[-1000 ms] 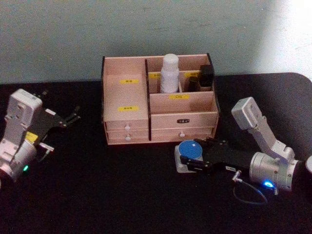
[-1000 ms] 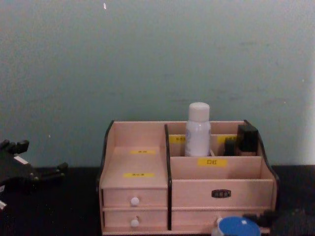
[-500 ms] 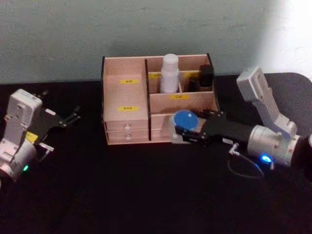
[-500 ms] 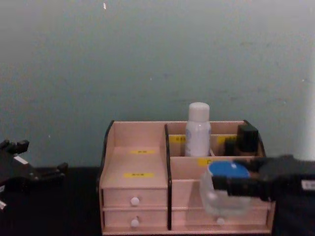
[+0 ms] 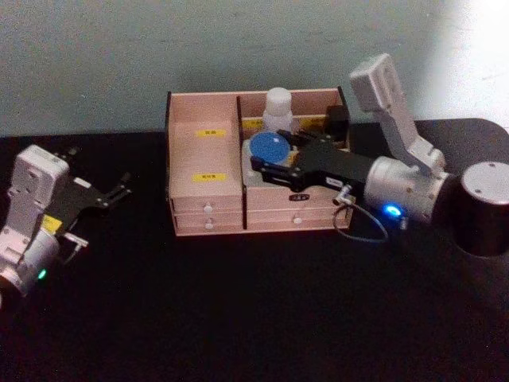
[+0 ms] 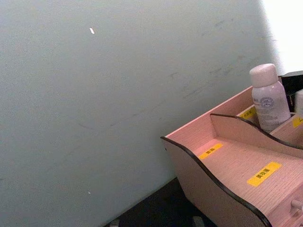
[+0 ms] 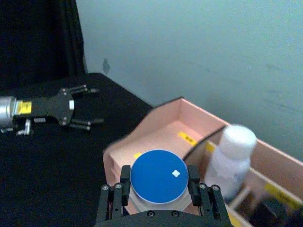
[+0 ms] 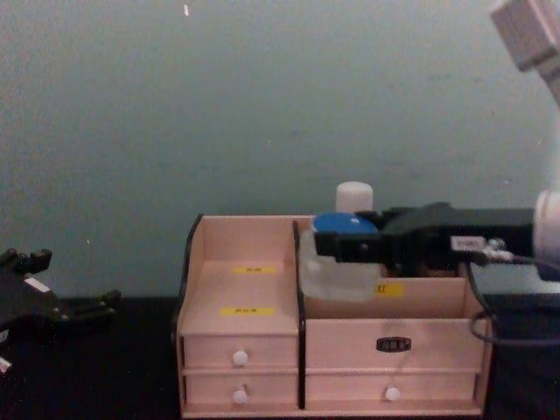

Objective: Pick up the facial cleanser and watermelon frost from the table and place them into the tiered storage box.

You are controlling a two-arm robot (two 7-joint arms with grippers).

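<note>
A black table (image 5: pixel 238 318) meets a teal wall. In the head view the right gripper (image 5: pixel 272 159) is clamped on the blue-lidded jar (image 5: pixel 269 148), carrying it over the right half of the tiered storage box (image 5: pixel 205 199), probably to lower it in. The left gripper (image 5: pixel 123 189) sits parked at the table's left, spread and empty. A white bottle (image 5: pixel 279 102) and a dark item (image 5: pixel 337 121) stand in back compartments. In the chest view the jar's base hangs about level with the front wall of a compartment. In the right wrist view, fingers (image 7: pixel 124 187) press both sides of the jar.
</note>
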